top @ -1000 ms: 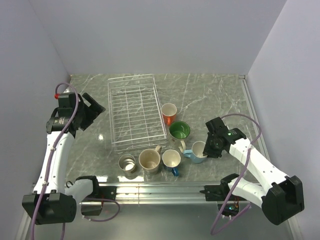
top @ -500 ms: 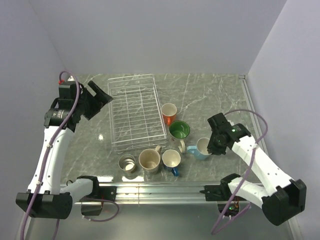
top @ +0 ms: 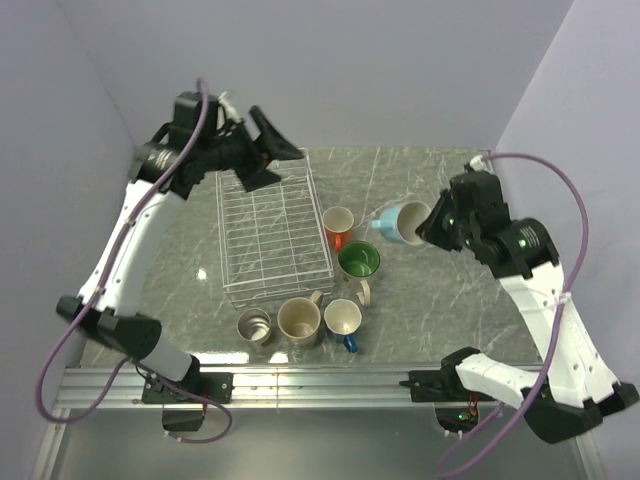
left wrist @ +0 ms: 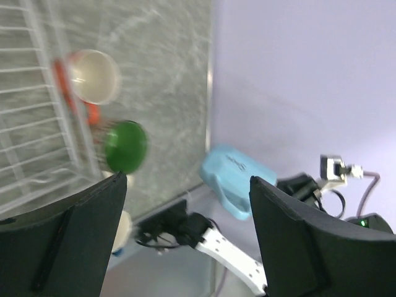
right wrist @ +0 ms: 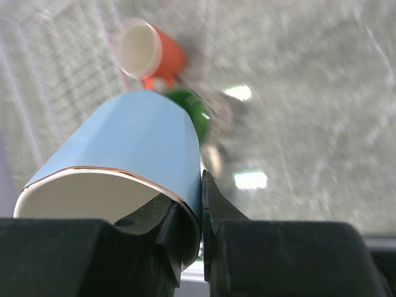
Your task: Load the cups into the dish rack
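Note:
My right gripper [top: 430,224] is shut on the rim of the light blue cup [top: 403,221], one finger inside and one outside, and holds it tilted in the air right of the orange cup [top: 338,226]. In the right wrist view the light blue cup [right wrist: 124,154] fills the left, pinched at the fingers [right wrist: 216,216]. My left gripper [top: 279,163] hangs open and empty over the far end of the dish rack [top: 272,228]. The white cup with green inside [top: 358,261] stands near the rack's right side. The steel cup [top: 254,326], beige cup [top: 299,320] and white cup with a dark blue handle [top: 343,318] stand in front of it.
The rack holds no cups. Walls close in the table on the left, back and right. A metal rail [top: 300,380] runs along the near edge. The left wrist view shows the light blue cup [left wrist: 238,179], orange cup [left wrist: 93,77] and rack wires [left wrist: 31,93], blurred.
The right gripper closed on the light blue cup and lifted it off the table, up and toward the back. The left arm rose and swung right, over the rack's far end.

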`<control>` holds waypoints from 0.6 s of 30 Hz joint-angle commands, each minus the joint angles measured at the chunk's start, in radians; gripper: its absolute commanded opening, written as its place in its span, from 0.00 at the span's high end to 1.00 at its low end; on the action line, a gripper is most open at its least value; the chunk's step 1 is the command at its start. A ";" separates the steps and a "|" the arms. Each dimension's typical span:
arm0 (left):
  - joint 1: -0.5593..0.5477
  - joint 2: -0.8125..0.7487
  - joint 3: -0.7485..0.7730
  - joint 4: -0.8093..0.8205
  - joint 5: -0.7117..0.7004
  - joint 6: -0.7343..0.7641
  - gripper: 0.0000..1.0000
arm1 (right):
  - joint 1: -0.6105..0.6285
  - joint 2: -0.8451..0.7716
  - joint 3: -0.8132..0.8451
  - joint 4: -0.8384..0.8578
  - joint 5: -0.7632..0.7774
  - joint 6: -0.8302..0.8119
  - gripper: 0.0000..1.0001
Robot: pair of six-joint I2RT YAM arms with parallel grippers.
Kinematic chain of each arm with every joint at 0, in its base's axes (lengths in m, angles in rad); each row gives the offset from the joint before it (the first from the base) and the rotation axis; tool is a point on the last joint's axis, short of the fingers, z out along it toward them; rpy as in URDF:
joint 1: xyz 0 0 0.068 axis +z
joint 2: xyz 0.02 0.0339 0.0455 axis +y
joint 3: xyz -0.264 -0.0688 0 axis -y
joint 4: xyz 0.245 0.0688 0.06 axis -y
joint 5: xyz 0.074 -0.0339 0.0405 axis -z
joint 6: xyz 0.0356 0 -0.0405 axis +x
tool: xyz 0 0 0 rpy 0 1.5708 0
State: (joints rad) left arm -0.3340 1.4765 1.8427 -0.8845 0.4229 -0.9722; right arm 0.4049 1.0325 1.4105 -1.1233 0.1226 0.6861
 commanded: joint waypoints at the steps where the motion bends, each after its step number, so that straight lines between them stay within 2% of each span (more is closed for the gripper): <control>1: -0.101 0.100 0.215 -0.089 0.044 -0.077 0.14 | 0.026 0.098 0.144 0.137 0.015 -0.017 1.00; 4: -0.190 0.151 0.288 -0.140 -0.019 -0.124 0.15 | 0.069 0.164 0.229 0.123 0.104 -0.011 1.00; 7: -0.270 0.165 0.247 -0.081 -0.052 -0.183 0.18 | 0.095 0.201 0.263 0.140 0.152 0.007 1.00; 12: -0.375 0.194 0.239 -0.028 -0.053 -0.229 0.23 | 0.107 0.206 0.265 0.216 0.103 0.017 1.00; 14: -0.381 0.177 0.192 0.011 -0.021 -0.256 0.24 | 0.114 0.172 0.228 0.284 0.074 0.015 1.00; 18: -0.379 0.079 0.015 0.223 0.060 -0.365 0.23 | 0.120 0.046 0.113 0.430 0.042 0.010 1.00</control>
State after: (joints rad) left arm -0.7177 1.6314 1.9358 -0.8238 0.4297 -1.2091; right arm 0.5117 1.2140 1.5532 -0.9298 0.1921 0.6804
